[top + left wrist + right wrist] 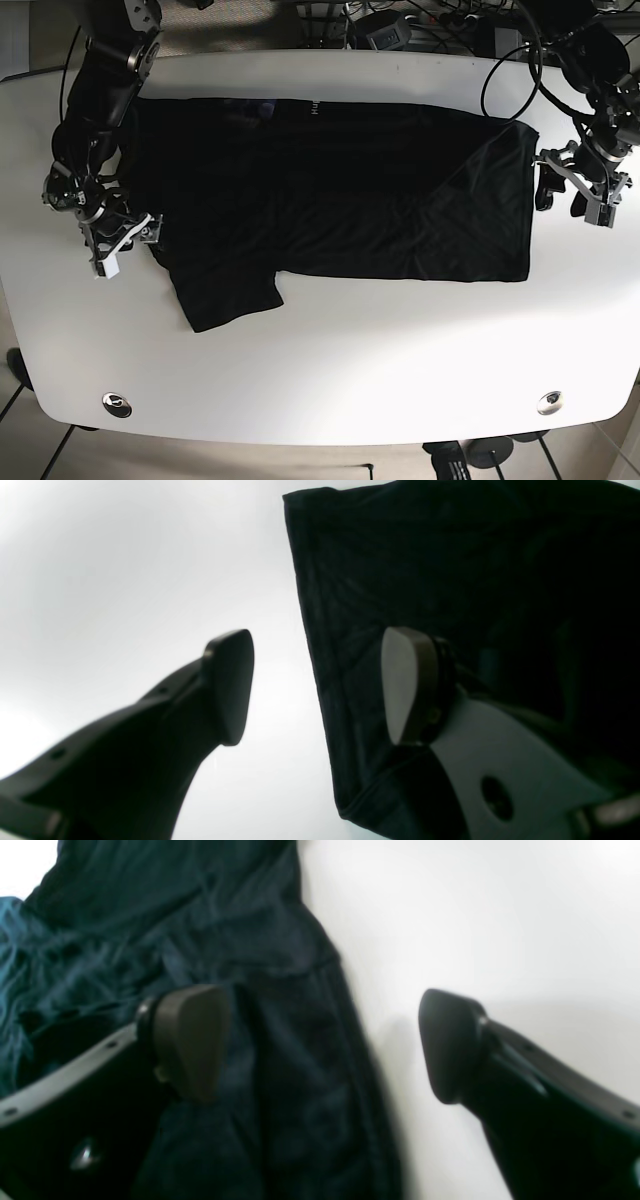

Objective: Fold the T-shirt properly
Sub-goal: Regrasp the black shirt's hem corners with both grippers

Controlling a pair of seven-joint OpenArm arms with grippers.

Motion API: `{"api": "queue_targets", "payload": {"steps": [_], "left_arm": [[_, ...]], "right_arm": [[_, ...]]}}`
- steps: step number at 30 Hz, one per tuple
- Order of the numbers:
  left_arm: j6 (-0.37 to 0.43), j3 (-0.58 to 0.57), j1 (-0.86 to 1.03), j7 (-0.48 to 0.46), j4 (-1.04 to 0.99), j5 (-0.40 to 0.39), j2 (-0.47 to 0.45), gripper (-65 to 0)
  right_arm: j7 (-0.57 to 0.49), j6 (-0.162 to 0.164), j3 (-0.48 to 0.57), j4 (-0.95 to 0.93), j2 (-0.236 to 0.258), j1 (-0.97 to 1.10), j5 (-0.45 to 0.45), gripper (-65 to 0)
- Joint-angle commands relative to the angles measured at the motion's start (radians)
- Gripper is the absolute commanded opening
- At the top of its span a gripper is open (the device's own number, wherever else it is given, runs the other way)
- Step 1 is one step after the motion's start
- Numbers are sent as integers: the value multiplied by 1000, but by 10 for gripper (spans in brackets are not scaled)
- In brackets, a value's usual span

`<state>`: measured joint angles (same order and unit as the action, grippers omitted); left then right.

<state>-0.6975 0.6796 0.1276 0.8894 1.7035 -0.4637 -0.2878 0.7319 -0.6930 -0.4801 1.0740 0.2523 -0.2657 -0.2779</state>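
A dark T-shirt [330, 190] lies spread sideways on the white table [330, 370], with one sleeve [225, 295] sticking out at the front left. My left gripper [560, 197] is open at the shirt's right edge. In the left wrist view [320, 687] it straddles that edge, one finger [405, 690] over the cloth [450, 570] and the other over bare table. My right gripper [128, 245] is open at the shirt's left edge. In the right wrist view [320, 1045] one finger [190, 1040] is over the cloth [280, 990] and the other over the table.
Cables and dark equipment [400, 25] crowd the table's far edge. Two metal discs [117, 403] [548, 402] sit near the front corners. Bare white table runs along the front, below the shirt.
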Motion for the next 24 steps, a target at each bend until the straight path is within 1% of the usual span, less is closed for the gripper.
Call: {"api": "queue_targets", "payload": {"steps": [1,3,7,10,12,14,15,16,17,18,20,21,22,23,24], "left_arm": [[-1,4,-9,-25,14,-14,-18,-276],[-1,4,-9,-25,14,-14,-18,-276],[-1,2,-7,-25,14,-14,-20,-276],[-1,4,-4,-25,14,-14,-20,-276],[-1,4,-4,-25,14,-14,-21,-276],[-1,4,-4,-25,14,-14,-23,-276],[-1,4,-4,-25,13,-14,-23,-276],[-1,4,-4,-25,13,-14,-24,-276],[-1,4,-4,-25,13,-14,-24,-276],[-1,4,-6,-25,13,-14,-24,-276],[-1,5,-10,-25,13,-4,-24,-275],[-1,4,-15,-25,13,26,-18,-275],[40,-4,-39,-26,13,58,-11,-272],[100,-13,-76,-26,8,87,8,-272],[160,-39,-125,-25,-27,127,22,-253]], "right_arm": [[-33,-5,-4,13,14,-17,-10,-136],[-59,-5,-4,12,-3,-16,-8,-176],[-73,-5,-2,-44,-5,-43,-8,-224],[-125,-5,-2,-131,-3,-68,-8,-300],[-153,-5,-6,-199,-1,-90,-8,-366],[-174,-5,-9,-219,-1,-97,-8,-450],[-183,-5,-10,-219,-1,-96,-8,-509],[-186,12,-10,-219,-1,-96,-8,-552],[-188,42,-10,-219,-3,-94,-10,-609],[-188,54,-10,-217,-3,-93,-14,-634],[-188,55,-10,-217,-3,-93,-14,-633],[-188,55,-10,-217,-3,-93,-16,-633],[-188,55,-10,-217,-3,-93,-16,-633],[-188,55,-10,-217,-3,-93,-16,-633],[-188,55,-10,-217,-3,-93,-16,-633]]}}
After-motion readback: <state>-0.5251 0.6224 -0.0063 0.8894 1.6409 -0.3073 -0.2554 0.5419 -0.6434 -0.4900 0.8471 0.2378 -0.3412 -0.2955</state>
